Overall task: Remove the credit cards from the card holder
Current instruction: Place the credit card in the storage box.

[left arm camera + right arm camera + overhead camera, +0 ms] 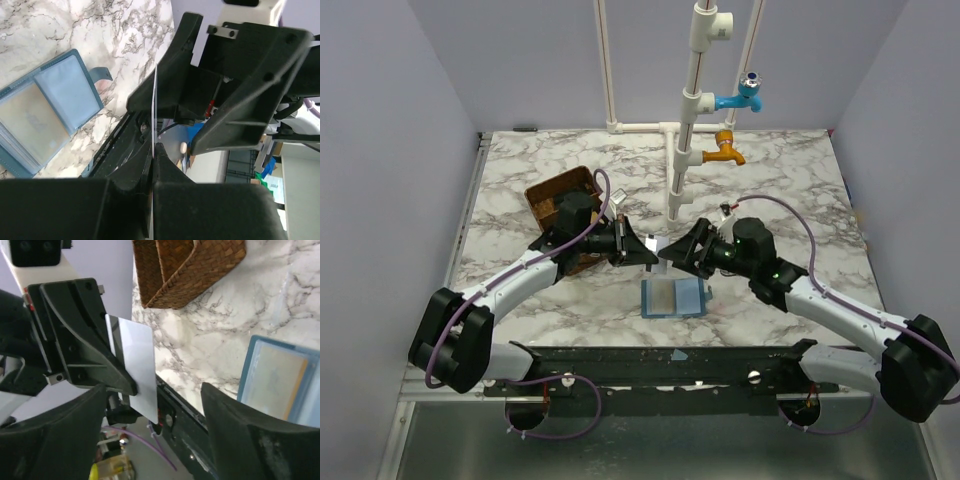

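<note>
Your left claw pinches the thin pale grey-white card mid-air, right claw parted; the blue rectangular card holder lies open at the bench's near middle. Pinched by its edge, the card may slip.

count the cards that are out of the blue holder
1: a thin pale grey-white rectangular card, pinched in the left pincer. More may be hidden in the open blue card holder or the brown woven basket.
</note>
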`<action>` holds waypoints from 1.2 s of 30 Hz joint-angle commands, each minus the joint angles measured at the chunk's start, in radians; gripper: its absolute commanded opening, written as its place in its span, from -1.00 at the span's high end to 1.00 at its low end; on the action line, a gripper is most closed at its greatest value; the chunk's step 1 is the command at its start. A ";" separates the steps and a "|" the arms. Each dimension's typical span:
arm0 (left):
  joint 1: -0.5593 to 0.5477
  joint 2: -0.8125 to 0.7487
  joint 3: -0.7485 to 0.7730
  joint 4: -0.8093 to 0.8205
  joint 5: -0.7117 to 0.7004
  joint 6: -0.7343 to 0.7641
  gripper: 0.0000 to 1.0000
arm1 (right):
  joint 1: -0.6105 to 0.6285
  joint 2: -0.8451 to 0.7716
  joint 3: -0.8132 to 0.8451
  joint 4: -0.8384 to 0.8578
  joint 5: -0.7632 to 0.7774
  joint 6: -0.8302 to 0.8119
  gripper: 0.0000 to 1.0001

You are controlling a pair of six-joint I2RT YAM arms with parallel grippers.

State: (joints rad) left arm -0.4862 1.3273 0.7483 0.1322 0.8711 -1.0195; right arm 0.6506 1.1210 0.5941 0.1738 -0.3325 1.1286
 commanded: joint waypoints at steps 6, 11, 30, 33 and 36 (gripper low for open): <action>0.002 -0.028 0.045 -0.104 -0.042 0.071 1.00 | -0.001 -0.005 0.121 -0.192 0.156 -0.153 -1.00; 0.011 -0.025 0.102 -0.216 -0.089 0.138 1.00 | 0.000 -0.007 0.116 -0.247 0.271 -0.183 -1.00; 0.134 -0.037 0.213 -0.453 -0.309 0.289 1.00 | 0.000 0.028 0.105 -0.284 0.484 -0.231 -1.00; 0.156 -0.037 0.236 -0.512 -0.398 0.294 1.00 | 0.000 0.055 0.130 -0.303 0.476 -0.247 -1.00; 0.181 -0.035 0.274 -0.600 -0.531 0.311 1.00 | 0.000 0.072 0.142 -0.314 0.476 -0.259 -1.00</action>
State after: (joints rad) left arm -0.3363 1.3109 0.9573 -0.3470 0.5419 -0.7460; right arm 0.6506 1.1702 0.6994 -0.0982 0.1131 0.9051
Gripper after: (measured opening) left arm 0.013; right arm 0.998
